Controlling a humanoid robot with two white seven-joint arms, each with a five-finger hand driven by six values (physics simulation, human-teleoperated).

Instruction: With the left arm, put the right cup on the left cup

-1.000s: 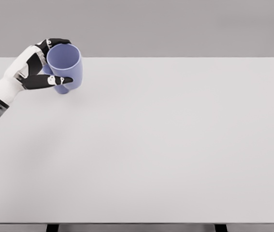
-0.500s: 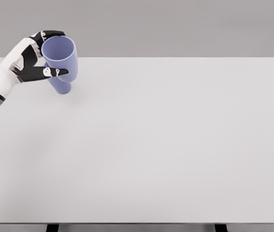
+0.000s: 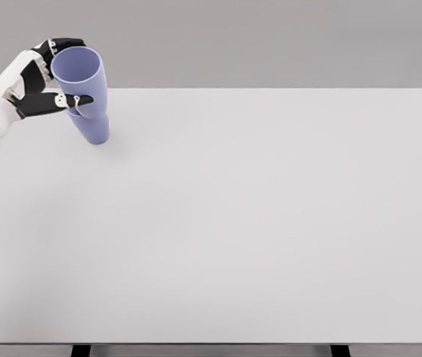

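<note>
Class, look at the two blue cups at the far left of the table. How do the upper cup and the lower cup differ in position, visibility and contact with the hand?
The upper blue cup is held in the air and partly hides the lower blue cup, which stands on the white table. The upper cup shows its open rim; the lower cup shows only its bottom part. The left hand is around the upper cup, not the lower. Both share the same blue colour and tapered shape.

A wide white table (image 3: 255,223) fills most of the view, its flat top pale and matte, stretching from the left edge of the picture to the right edge. Behind the table's far edge rises a plain grey wall (image 3: 270,37), smooth and unmarked. Under the table's near edge, at the bottom of the picture, two dark table legs (image 3: 81,350) show as short black stubs, one toward the left and one toward the right.
</note>
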